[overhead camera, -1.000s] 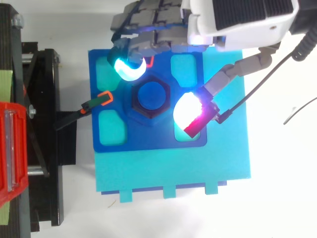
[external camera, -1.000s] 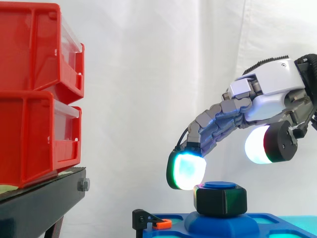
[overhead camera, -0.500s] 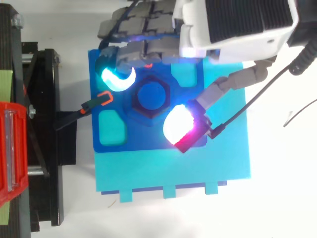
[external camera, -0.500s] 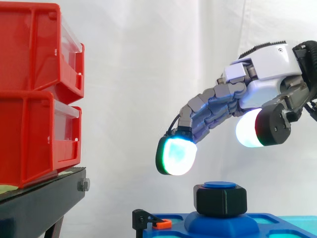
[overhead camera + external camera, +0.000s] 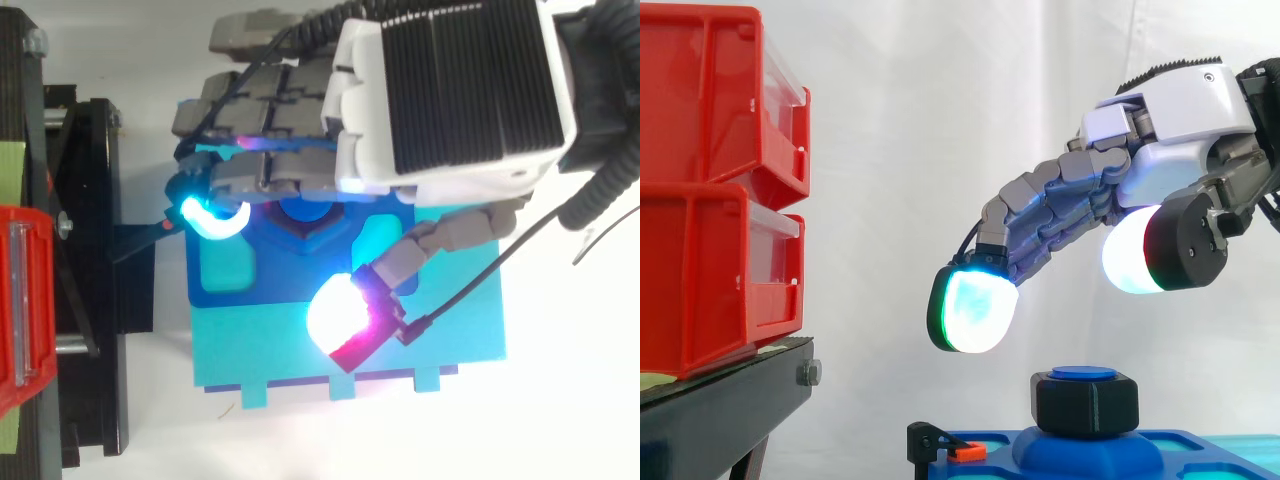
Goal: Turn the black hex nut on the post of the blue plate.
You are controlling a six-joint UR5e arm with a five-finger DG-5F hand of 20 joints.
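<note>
The black hex nut [image 5: 1085, 402] is seated on the blue post [image 5: 1083, 373] at the middle of the blue plate [image 5: 990, 446], upright and touched by nothing. In the top view about half of the post's top and a lower corner of the nut are left uncovered beneath the fingers, so the nut's angle can be only partly read there. Whether any turn has been completed is not settled by these views. A stroke appears to have just been finished, and further turning is probably still owed.

Above the nut the hand [image 5: 1180, 120] is held clear. Its fingers are stretched out in a gentle curve and spread wide from the thumb, with nothing held between them. The cyan fingertip pad [image 5: 973, 310] hangs up and to the left of the nut. The white thumb pad [image 5: 1130, 265] is carried above its right side, toward the near edge of the plate in the top view [image 5: 335, 310].

A second ago the fingertip pad was pressed against the nut's upper left corner. It has since been lifted and swung left, and the thumb has been drawn nearer.

An orange clip [image 5: 965, 452] lies at the plate's left edge. The red bins [image 5: 720, 180] on the black stand [image 5: 720, 410] are well apart to the left.
</note>
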